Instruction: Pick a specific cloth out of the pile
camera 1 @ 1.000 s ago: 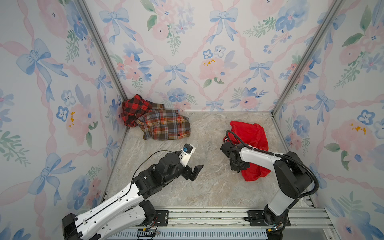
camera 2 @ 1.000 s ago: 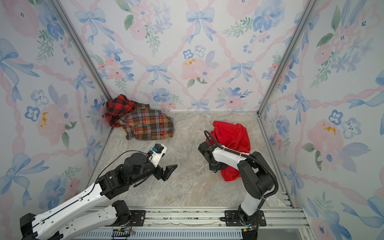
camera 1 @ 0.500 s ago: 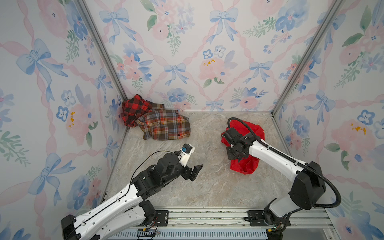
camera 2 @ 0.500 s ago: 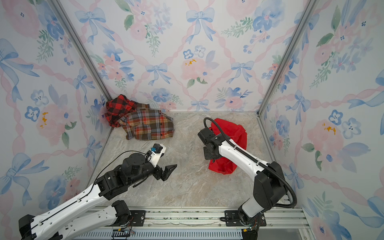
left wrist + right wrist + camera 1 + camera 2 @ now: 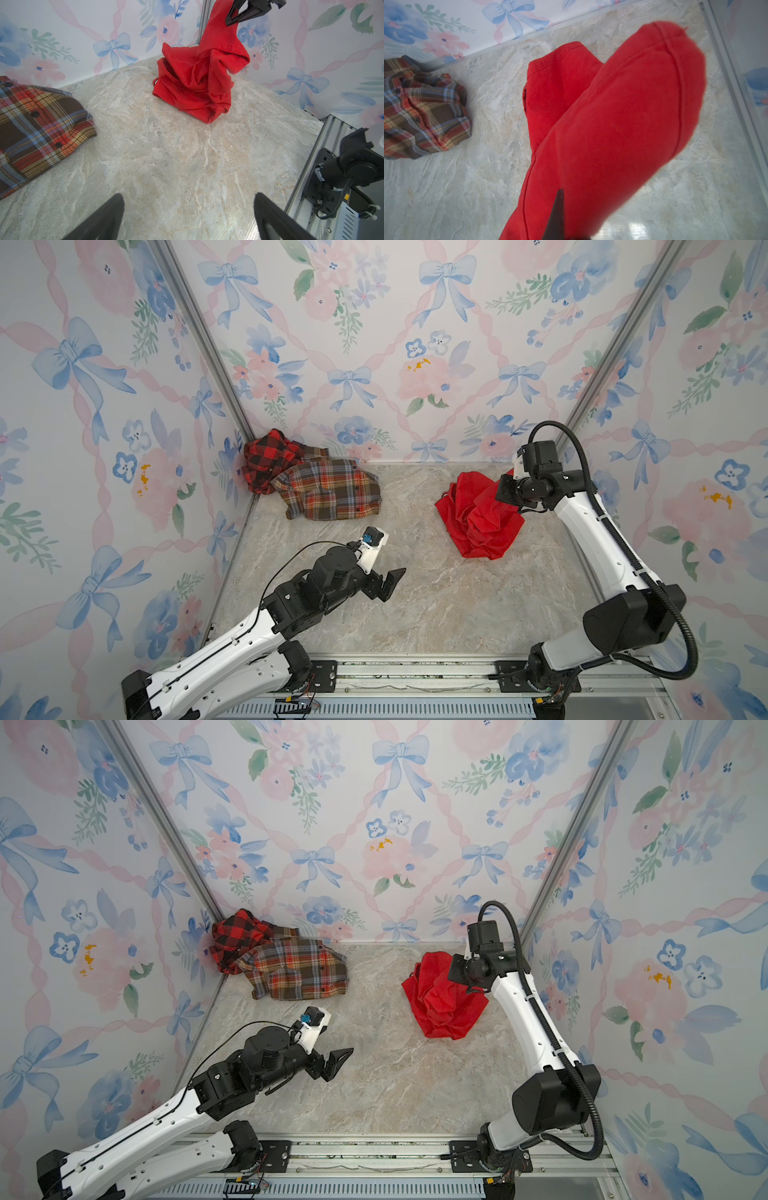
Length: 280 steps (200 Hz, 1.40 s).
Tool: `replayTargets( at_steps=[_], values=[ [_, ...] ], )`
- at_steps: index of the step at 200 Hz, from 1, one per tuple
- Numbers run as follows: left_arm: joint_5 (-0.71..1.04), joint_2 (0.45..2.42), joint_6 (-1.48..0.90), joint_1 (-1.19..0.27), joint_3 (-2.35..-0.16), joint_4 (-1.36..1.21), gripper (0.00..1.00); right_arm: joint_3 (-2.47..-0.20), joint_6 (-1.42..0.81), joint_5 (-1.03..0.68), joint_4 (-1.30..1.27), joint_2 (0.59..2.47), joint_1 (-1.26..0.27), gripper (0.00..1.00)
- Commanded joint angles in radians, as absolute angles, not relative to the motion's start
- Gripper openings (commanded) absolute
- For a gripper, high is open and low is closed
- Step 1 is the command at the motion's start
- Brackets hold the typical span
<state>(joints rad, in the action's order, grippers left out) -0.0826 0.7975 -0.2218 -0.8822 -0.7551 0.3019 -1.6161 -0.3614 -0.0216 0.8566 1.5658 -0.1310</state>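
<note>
Your right gripper (image 5: 230, 20), raised by the back corner, clenches the cloth (image 5: 478, 514); your left gripper (image 5: 188, 199) hovers high, spread wide. Both top views hide the right fingertips.

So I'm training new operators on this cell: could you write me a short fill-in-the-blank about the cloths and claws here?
The cloth pinched in the right claw is plain ____.
The left claw stands ____ and holds nothing.
In both top views the pile lies in the far ____ corner.
Missing words: red; open; left.
</note>
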Motion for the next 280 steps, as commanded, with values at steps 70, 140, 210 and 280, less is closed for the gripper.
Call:
replayTargets(
  at_steps=[70, 140, 210, 280],
  values=[
    [-0.101, 0.802, -0.246, -0.873, -0.758, 0.310, 0.98, -1.824, -0.391, -0.073, 0.683, 2.140, -0.118, 0.00],
    [-0.103, 0.836, -0.224, -0.871, -0.781, 0.312, 0.98, -1.738, -0.422, 0.137, 0.741, 2.267, -0.224, 0.59],
    [-0.084, 0.897, -0.209, -0.869, -0.828, 0.312, 0.98, -1.870, -0.368, 0.202, 0.886, 2.323, -0.043, 0.73],
    [-0.092, 0.921, -0.201, -0.865, -0.843, 0.314, 0.98, -2.395, -0.296, 0.161, 1.012, 2.587, 0.076, 0.79]
  ],
)
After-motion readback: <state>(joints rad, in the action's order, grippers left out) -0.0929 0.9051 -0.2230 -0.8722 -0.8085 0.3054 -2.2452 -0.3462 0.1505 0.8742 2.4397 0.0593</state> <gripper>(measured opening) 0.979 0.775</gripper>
